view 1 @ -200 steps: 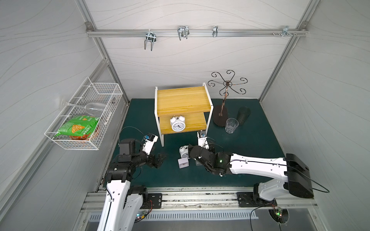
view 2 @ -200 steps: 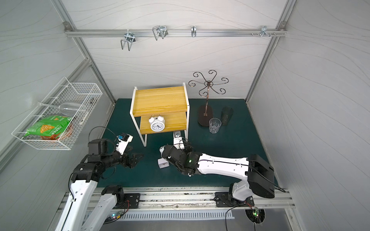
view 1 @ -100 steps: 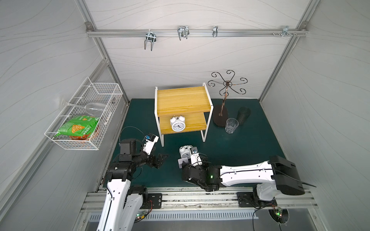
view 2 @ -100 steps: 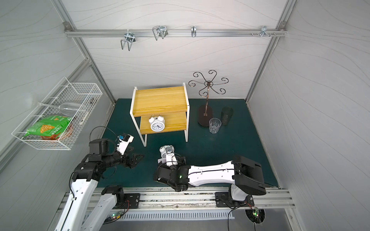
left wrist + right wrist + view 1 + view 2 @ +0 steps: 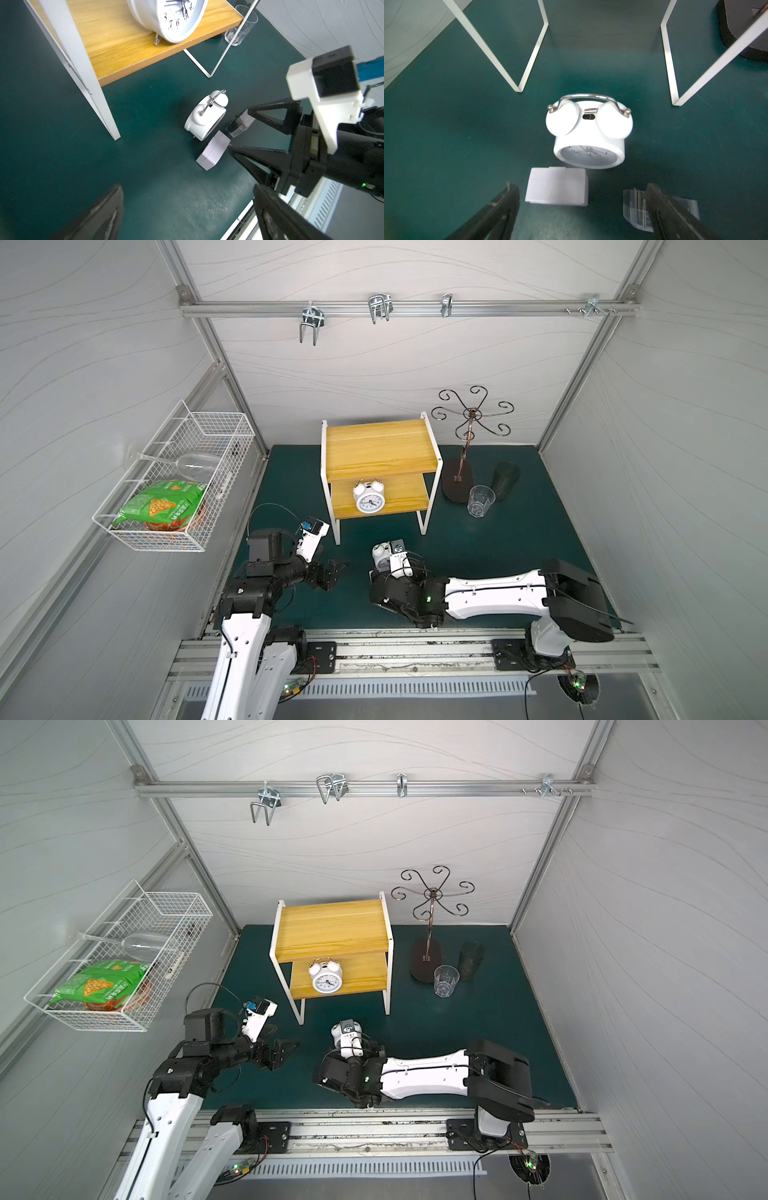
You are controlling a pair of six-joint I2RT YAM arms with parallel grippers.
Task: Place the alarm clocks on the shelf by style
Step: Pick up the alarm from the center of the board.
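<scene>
The shelf point(image 5: 374, 443) stands at the back of the green mat, with one round white twin-bell alarm clock point(image 5: 368, 497) on its lower board. A second twin-bell clock point(image 5: 588, 135) stands on the mat in front of it. Right by that clock lie a white square clock point(image 5: 556, 187) and a clear-cased clock point(image 5: 633, 205), which is partly behind a finger. My right gripper point(image 5: 581, 207) hovers open over these two and holds nothing. My left gripper point(image 5: 334, 572) is open and empty, low over bare mat to their left.
A white wire basket point(image 5: 187, 472) on the left wall holds a green snack bag and a wine glass. A metal cup stand point(image 5: 457, 477), a clear tumbler point(image 5: 480, 499) and a dark cup point(image 5: 505, 481) stand right of the shelf. Shelf legs point(image 5: 529, 62) rise just behind the clocks.
My right arm has drawn back from the shelf's front right leg and folded, bringing its gripper over the clocks on the mat. The left arm has not moved.
</scene>
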